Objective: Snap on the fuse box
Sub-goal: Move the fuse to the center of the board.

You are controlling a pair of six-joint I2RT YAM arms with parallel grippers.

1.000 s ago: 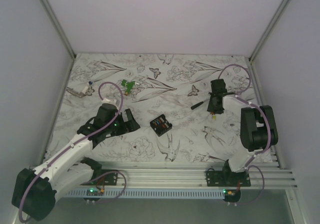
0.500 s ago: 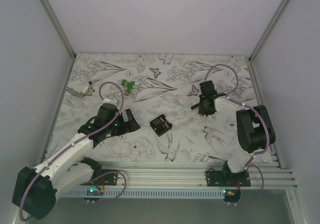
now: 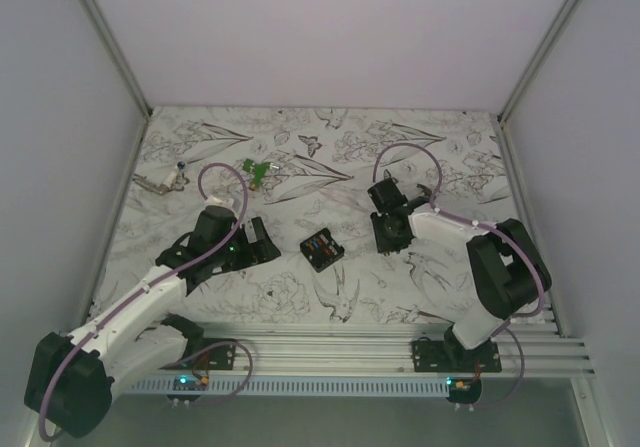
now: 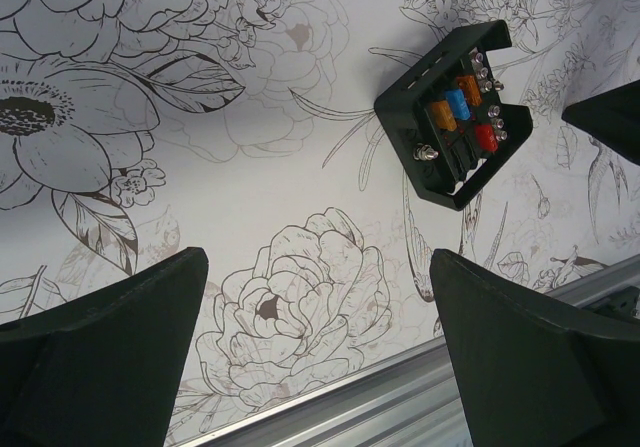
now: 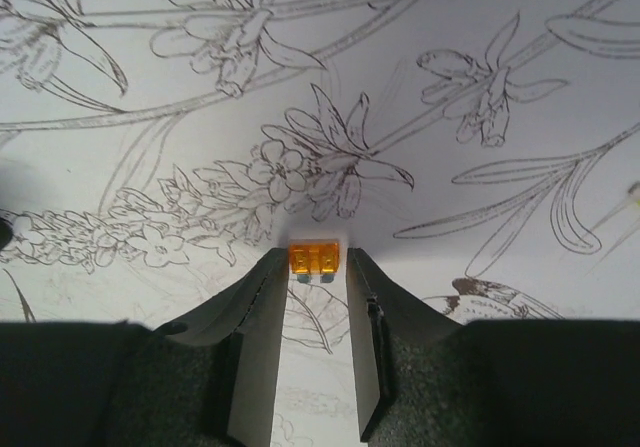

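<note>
**Fuse box between grippers; right gripper holds a fuse**

Top external: the fuse box point(image 3: 322, 248) lies on the floral table point(image 3: 300, 302) between the left gripper point(image 3: 262, 243) and the right gripper point(image 3: 388, 231), touching neither.

Left wrist: jaws spread wide with nothing between them. The fuse box sits ahead of the tips, off to one side, with coloured fuses visible.

Right wrist: jaws nearly closed, pinching an orange fuse point(image 5: 314, 258) at the tips.

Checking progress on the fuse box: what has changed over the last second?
The right gripper, shut on an orange fuse, swung left and toward the near edge, closing in on the fuse box. The left gripper, open, the fuse box and the green piece stayed put.
</note>
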